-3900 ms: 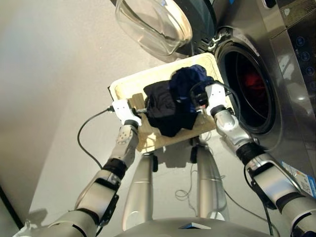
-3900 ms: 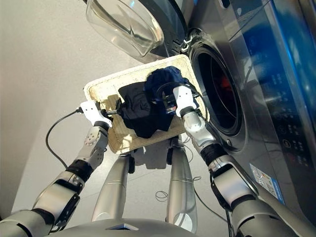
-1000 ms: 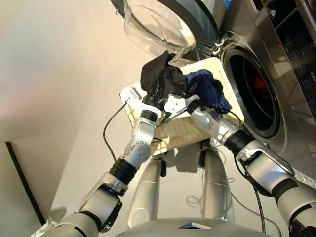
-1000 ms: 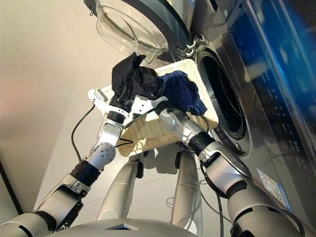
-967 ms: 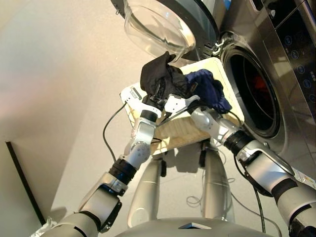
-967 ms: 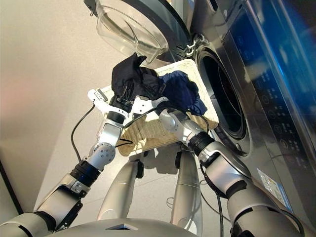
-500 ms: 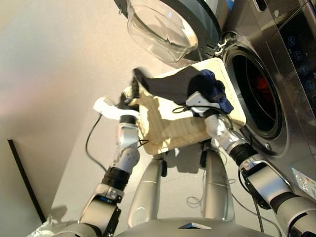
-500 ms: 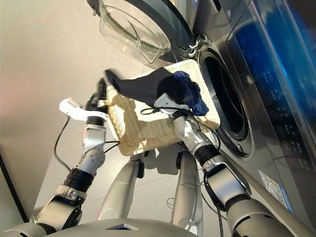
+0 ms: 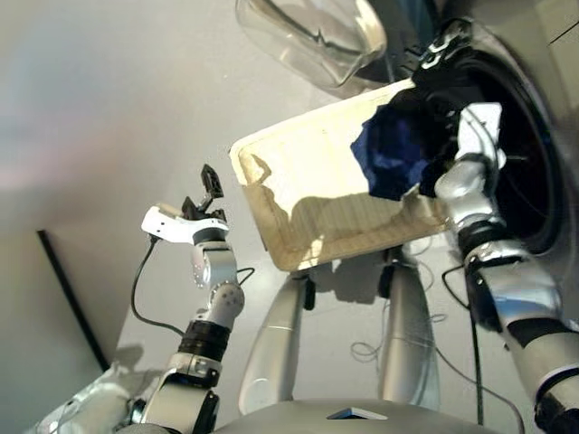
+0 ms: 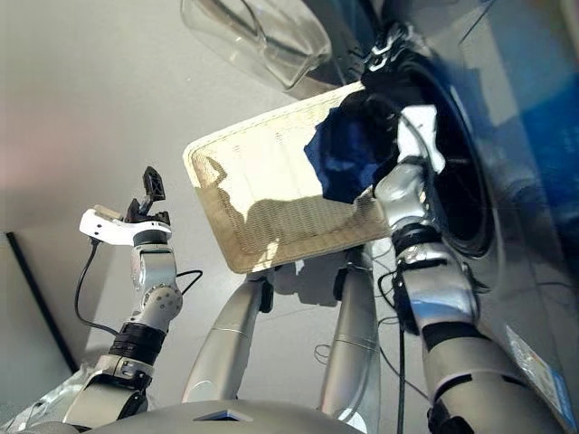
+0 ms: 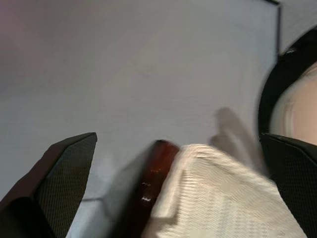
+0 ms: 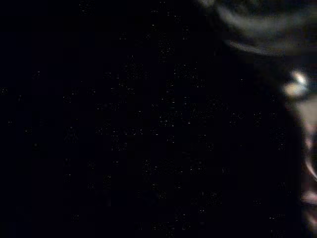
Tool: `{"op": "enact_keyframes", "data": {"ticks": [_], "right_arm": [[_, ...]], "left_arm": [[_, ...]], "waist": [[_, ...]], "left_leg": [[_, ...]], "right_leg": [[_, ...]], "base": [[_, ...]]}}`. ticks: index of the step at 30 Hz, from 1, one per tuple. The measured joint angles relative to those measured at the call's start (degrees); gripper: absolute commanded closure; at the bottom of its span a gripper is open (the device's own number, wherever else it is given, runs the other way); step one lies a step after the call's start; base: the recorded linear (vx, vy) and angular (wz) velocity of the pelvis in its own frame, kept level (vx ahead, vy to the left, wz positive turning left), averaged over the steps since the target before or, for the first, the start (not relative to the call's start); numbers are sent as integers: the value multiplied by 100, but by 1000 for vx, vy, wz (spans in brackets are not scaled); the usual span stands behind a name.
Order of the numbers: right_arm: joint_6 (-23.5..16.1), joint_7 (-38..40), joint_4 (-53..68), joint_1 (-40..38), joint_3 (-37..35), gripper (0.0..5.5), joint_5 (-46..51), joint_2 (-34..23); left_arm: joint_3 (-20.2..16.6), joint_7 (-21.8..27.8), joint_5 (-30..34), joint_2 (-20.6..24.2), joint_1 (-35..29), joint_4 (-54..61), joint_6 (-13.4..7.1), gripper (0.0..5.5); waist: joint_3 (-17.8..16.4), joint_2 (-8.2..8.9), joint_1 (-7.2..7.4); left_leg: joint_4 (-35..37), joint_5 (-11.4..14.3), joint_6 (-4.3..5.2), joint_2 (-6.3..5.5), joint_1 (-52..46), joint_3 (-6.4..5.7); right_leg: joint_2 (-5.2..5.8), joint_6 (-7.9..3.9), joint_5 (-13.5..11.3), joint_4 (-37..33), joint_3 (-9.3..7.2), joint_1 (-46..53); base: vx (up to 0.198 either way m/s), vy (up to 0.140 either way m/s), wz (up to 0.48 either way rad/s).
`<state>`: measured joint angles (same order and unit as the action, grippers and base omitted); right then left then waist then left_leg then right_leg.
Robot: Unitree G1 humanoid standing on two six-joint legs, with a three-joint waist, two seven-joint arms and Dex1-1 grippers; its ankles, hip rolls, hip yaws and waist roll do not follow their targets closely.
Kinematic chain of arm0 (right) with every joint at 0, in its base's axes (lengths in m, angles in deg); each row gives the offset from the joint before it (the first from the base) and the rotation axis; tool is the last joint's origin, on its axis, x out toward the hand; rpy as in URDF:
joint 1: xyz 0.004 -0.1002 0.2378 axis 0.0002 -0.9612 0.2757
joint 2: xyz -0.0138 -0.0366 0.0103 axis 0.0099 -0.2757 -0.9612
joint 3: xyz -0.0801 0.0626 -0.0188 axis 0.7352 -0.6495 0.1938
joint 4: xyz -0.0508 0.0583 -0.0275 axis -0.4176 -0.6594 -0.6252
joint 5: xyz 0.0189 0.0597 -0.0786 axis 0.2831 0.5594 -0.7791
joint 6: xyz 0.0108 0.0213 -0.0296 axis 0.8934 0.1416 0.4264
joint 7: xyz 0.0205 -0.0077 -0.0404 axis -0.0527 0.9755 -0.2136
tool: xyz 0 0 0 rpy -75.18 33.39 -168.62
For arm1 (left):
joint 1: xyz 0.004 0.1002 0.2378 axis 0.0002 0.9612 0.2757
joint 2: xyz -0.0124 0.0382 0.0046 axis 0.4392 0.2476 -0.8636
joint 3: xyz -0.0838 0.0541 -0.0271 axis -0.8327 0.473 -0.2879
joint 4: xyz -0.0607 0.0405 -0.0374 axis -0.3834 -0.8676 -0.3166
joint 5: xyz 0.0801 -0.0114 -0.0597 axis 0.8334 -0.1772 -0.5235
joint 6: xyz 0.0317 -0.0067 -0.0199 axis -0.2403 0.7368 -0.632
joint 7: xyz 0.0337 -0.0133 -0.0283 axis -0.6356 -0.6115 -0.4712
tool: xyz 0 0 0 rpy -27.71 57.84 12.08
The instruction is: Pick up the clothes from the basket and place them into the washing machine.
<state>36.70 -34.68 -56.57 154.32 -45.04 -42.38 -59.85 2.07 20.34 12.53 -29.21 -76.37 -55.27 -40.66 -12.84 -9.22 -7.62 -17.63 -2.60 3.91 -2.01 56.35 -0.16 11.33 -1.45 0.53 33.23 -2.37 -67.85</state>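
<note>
The cream woven basket (image 9: 271, 154) fills the middle of the head views. A navy blue garment (image 9: 389, 158) lies at its end nearest the washing machine (image 9: 543, 190). My right gripper (image 9: 445, 113) reaches to the rim of the dark drum opening, beside the navy garment. Dark cloth seems bunched around it, hard to separate from the opening, and the right wrist view is almost black. My left gripper (image 9: 207, 183) is raised to the left of the basket, open and holding nothing. The left wrist view shows its fingers (image 11: 69, 163) wide apart above a basket corner (image 11: 218, 198).
The clear glass door (image 9: 312, 32) hangs open above the basket's far edge. A black cable (image 9: 140, 289) loops from my left wrist. A dark strip (image 9: 63, 289) crosses the grey floor at the left. Loose cables (image 9: 362, 348) lie on the floor below the basket.
Half a second ago both grippers held the black garment stretched over the basket. My left gripper has let go and pulled back left. My right arm has swung to the drum mouth. The camera has also shifted.
</note>
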Motion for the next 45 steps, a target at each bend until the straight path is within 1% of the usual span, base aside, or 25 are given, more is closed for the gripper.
{"op": "enact_keyframes", "data": {"ticks": [1, 2, 4, 5, 6, 9, 11, 12, 13, 14, 15, 16, 19, 22, 23, 25, 26, 27, 29, 33, 34, 36, 37, 39, 45], "right_arm": [[7, -5, -307, 286, -7, 550, 278, -232], [8, -8, -475, 566, 23, 550, 551, -451], [9, -4, -588, 1047, 122, 550, 964, -855], [8, -2, -598, 1173, 243, 550, 1158, -1013], [0, 1, -585, 1292, 290, 550, 1271, -1171], [-25, 254, -520, 1661, 304, 550, 1797, -1596], [-89, 476, -327, 1733, 202, 550, 2067, -1688], [-138, 520, -259, 1734, 170, 550, 2090, -1725], [-303, 649, -113, 1739, 94, 550, 2189, -1815], [-331, 700, -87, 1733, 90, 550, 2223, -1822], [-336, 712, -83, 1713, 66, 367, 2232, -1821], [-336, 696, -86, 1701, 38, 0, 2247, -1816], [-472, 179, 103, 1433, 83, 0, 2399, -1719], [-833, -639, 458, 904, 89, 0, 2764, -1279], [-880, -909, 444, 757, 96, 0, 2938, -1117], [-919, -1406, 440, 483, 139, 0, 3164, -808], [-925, -1621, 447, 352, 239, 0, 3174, -683], [-927, -1812, 458, 246, 319, 0, 3179, -563], [-929, -2377, 526, -18, 817, 0, 3138, -428], [-937, -3094, 662, -326, 1249, 0, 3067, -78], [-931, -3226, 726, -357, 1425, 0, 2970, 37], [-935, -3461, 1021, -453, 1534, 0, 2886, 133], [-937, -3559, 1109, -477, 1596, 0, 2884, 157], [-939, -3750, 1179, -521, 1675, 0, 2886, 282], [-912, -3943, 924, -520, 1693, 0, 2724, 705]], "left_arm": [[60, 16, -2, 84, 95, 3, 7, 0], [100, 42, -8, 167, 204, 8, 19, 0], [175, 68, -34, 226, 343, -27, 98, 0], [238, 71, -68, 263, 373, -29, 135, 0], [268, 69, -85, 283, 401, -27, 169, 0], [273, 62, -98, 311, 417, -1, 225, 0], [297, 63, -102, 333, 417, 40, 229, 0], [311, 61, -109, 334, 418, 35, 230, 0], [329, 56, -127, 342, 430, 6, 237, 0], [328, 41, -127, 359, 425, -13, 237, 0], [327, 35, -126, 370, 409, -21, 238, 0], [327, 31, -126, 370, 403, -22, 238, 0], [276, 41, -126, 411, 384, -7, 227, 0], [183, 127, -134, 430, 354, -28, 223, 0], [179, 192, -139, 428, 337, -38, 224, 0], [144, 276, -218, 429, 286, -104, 225, 0], [99, 327, -230, 426, 275, -148, 226, 0], [34, 338, -237, 423, 276, -181, 228, 0], [-59, 454, -255, 431, 256, -379, 236, 0], [-168, 643, -369, 426, 281, -697, 286, 0], [-192, 692, -378, 418, 262, -759, 319, 0], [-187, 771, -377, 400, 220, -780, 362, 0], [-187, 801, -377, 397, 172, -793, 363, 0], [-185, 844, -375, 390, 39, -926, 373, 0], [-188, 878, -349, 378, -68, -1005, 381, 0]], "waist": [[-4, -5, -52], [-7, -7, -65], [-67, -55, -66], [-110, -51, -52], [-160, -42, -50], [-231, -25, -12], [-354, 59, 43], [-388, 60, 52], [-463, 69, 94], [-520, 71, 141], [-593, 78, 172], [-628, 84, 193], [-628, 84, 260], [-628, 85, 390], [-628, 85, 431], [-627, 85, 441], [-626, 87, 451], [-621, 89, 443], [-615, 96, 442], [-526, 239, 450], [-494, 293, 451], [-486, 306, 451], [-482, 306, 445], [-478, 315, 441], [-460, 347, 414]], "left_leg": [[-137, 47, -14, -55, 152, 4], [-258, 72, -21, -97, 318, 2], [-500, 106, -38, -149, 624, 8], [-631, 132, -34, -168, 735, 12], [-795, 204, -73, -217, 871, 28], [-1156, 295, -125, -254, 1305, 87], [-1296, 338, -103, -294, 1452, 101], [-1322, 339, -107, -306, 1482, 99], [-1411, 356, -131, -307, 1600, 111], [-1484, 383, -151, -311, 1645, 121], [-1589, 417, -190, -305, 1660, 148], [-1675, 468, -212, -302, 1669, 187], [-1985, 628, -210, -259, 1731, 177], [-2198, 729, -228, -201, 1695, 168], [-2246, 754, -231, -186, 1652, 164], [-2240, 778, -248, -173, 1536, 160], [-2227, 803, -231, -157, 1476, 142], [-2163, 790, -241, -144, 1413, 115], [-1907, 694, -220, -119, 1212, 10], [-1391, 494, -176, -105, 877, -36], [-1245, 447, -165, -94, 801, -37], [-1137, 375, -146, -65, 707, -91], [-1081, 357, -128, -44, 672, -123], [-958, 336, -112, -20, 577, -147], [-670, 255, -94, -11, 394, -165]], "right_leg": [[30, -30, 51, 132, 32, -141], [42, -16, 62, 262, 86, -314], [128, -37, 84, 424, 124, -581], [127, -40, 91, 542, 147, -696], [126, -80, 118, 612, 211, -814], [141, -129, 127, 796, 321, -1177], [127, -165, 120, 869, 410, -1310], [124, -174, 117, 878, 434, -1329], [120, -209, 91, 886, 452, -1407], [116, -220, 86, 903, 460, -1425], [110, -234, 93, 941, 483, -1420], [97, -254, 106, 985, 524, -1421], [26, -303, 137, 1078, 560, -1391], [-8, -301, 143, 1158, 542, -1271], [-4, -299, 144, 1175, 543, -1216], [-1, -344, 174, 1134, 538, -1073], [7, -331, 162, 1088, 517, -991], [8, -310, 142, 996, 477, -903], [0, -301, 54, 692, 330, -651], [-1, -233, -75, 325, 232, -365], [-21, -245, -116, 224, 218, -313], [-53, -223, -135, 123, 138, -199], [-80, -169, -174, 58, 91, -147], [-93, -151, -188, -42, 15, -35], [-95, -154, -178, -160, -16, 66]], "base": [[-28, 26, 256], [-46, 56, 280], [-45, 52, 242], [0, 0, 0], [0, 0, 0], [0, 0, 0], [0, 0, 0], [0, 0, 0], [0, 0, 0], [0, 0, 0], [0, 0, 0], [14, -8, -214], [14, -27, -240], [0, 0, 0], [0, 0, 0], [0, -27, -49], [0, 0, 0], [-18, -51, -118], [-15, -58, -58], [0, 0, 0], [0, 0, 0], [0, 0, 0], [0, 0, 0], [0, 0, 0], [0, 0, 0]]}}
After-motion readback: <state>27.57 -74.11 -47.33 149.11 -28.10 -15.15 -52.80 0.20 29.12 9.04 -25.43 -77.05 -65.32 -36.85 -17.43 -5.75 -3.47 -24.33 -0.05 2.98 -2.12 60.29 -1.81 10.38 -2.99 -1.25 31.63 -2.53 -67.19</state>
